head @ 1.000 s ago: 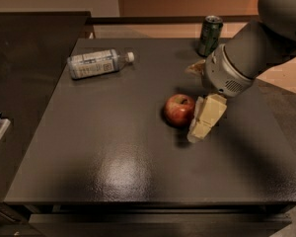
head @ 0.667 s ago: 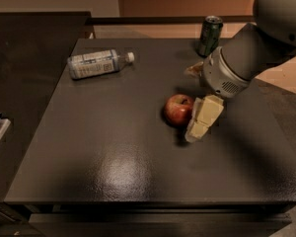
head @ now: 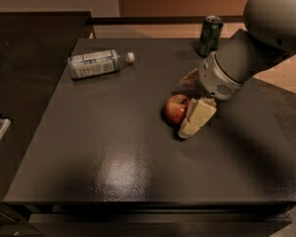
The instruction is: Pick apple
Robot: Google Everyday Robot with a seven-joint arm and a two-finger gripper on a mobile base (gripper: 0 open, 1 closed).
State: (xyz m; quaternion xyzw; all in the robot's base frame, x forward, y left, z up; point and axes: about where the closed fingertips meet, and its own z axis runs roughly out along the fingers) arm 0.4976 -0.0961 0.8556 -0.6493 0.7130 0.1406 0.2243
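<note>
End effector (head: 193, 98) is released, fingers spread, low over the bench (head: 113, 157). Its near finger appears to touch the apple (head: 175, 108) at the fruit's 3 o'clock, just right of bench centre. Recommend shifting toward 9 o'clock so the fruit sits centred before closing. Bottle (head: 96, 64), at 10 o'clock, lies capped on its side; can (head: 210, 35), at 1 o'clock, stands upright. Contents of both indeterminate.

Dim; glare on table (head: 116, 169), jaws beside apple (head: 175, 108) cast shadow

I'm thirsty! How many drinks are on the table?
2. A bottle lies on its side at the far left; a green can stands at the far edge. The gripper sits beside the apple.
</note>
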